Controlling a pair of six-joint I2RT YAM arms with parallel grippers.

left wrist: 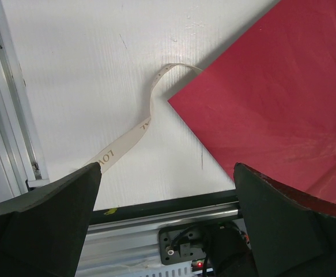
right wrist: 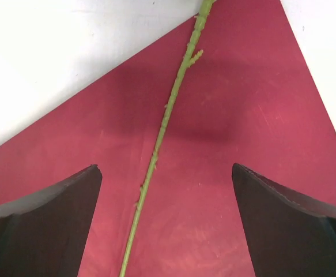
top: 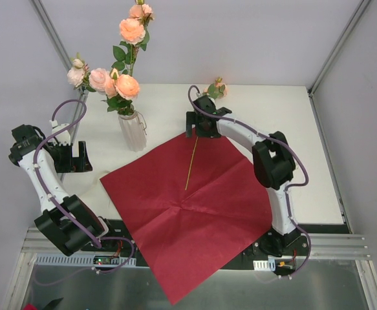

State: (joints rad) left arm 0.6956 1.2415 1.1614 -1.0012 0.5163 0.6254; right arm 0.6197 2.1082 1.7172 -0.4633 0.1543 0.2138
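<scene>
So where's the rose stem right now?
In the top view, the rose stem lies on the far half of the red paper sheet, right of the white vase, its upper end beneath the right gripper.

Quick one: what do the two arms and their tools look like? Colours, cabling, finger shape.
The left arm and right arm match: white tubular links between bulky black joint housings. A lilac cable loops loosely along each arm. The left tool and right tool are black, each with two broad, wedge-shaped matte fingers. No markings are legible.
</scene>
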